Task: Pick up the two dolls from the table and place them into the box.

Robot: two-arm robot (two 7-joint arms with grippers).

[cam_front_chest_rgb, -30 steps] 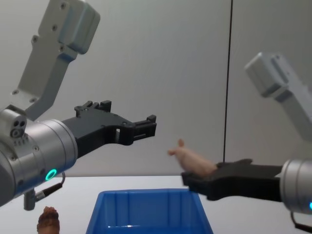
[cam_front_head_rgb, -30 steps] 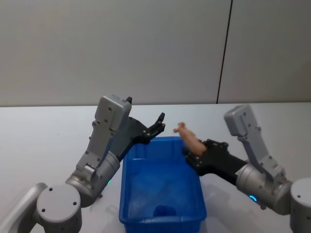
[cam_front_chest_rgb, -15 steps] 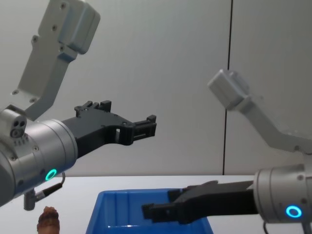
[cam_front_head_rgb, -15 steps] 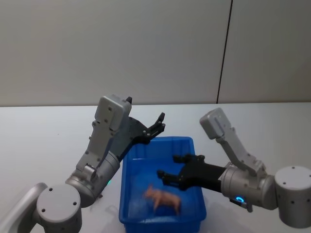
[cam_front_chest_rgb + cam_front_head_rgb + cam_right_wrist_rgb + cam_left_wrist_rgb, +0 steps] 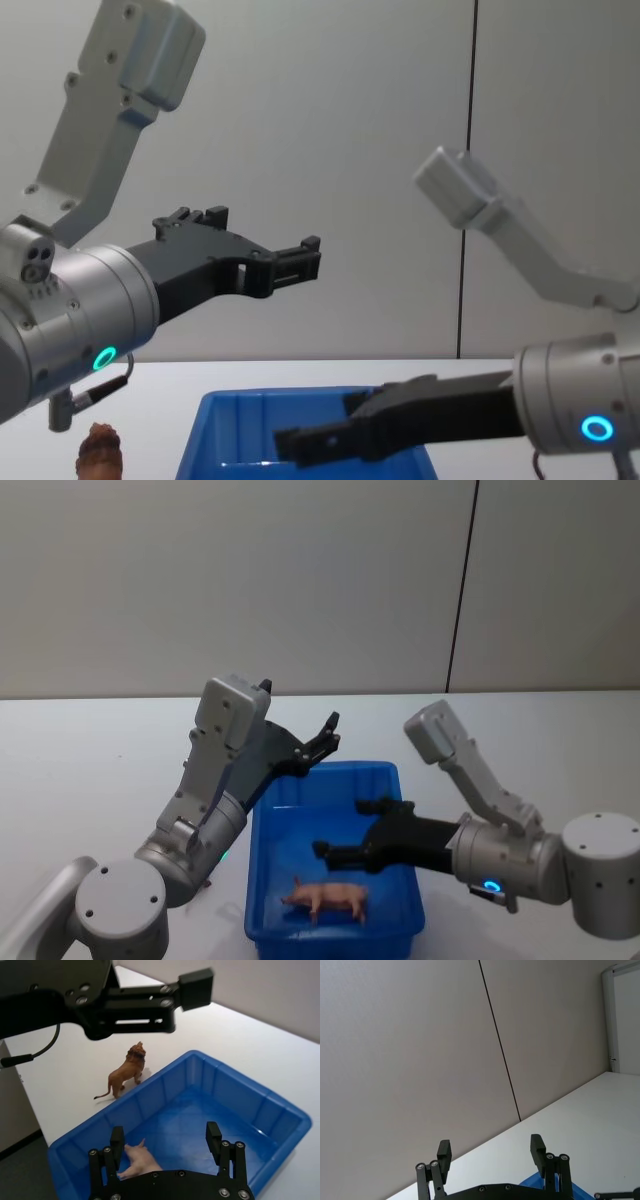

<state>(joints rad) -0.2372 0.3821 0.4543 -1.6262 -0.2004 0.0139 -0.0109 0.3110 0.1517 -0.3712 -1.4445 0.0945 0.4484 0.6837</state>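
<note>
Pink doll (image 5: 325, 897) lies inside box (image 5: 345, 768), toward its near wall. Right gripper (image 5: 340, 828) hovers over box, fingers apart, empty. Left gripper (image 5: 490, 1149) hangs high above box's far left corner, fingers apart, empty. Brown doll (image 5: 127, 1071) stands on table (image 5: 80, 770), just beside box's left wall. Judged small, light, rigid moulded plastic; legs and tail thin. Best hold: across torso, flank to flank.

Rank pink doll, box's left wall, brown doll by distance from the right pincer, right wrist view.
1. pink doll, directly under the right pincer.
2. box's left wall, just beyond it.
3. brown doll, standing on the table outside that wall.
</note>
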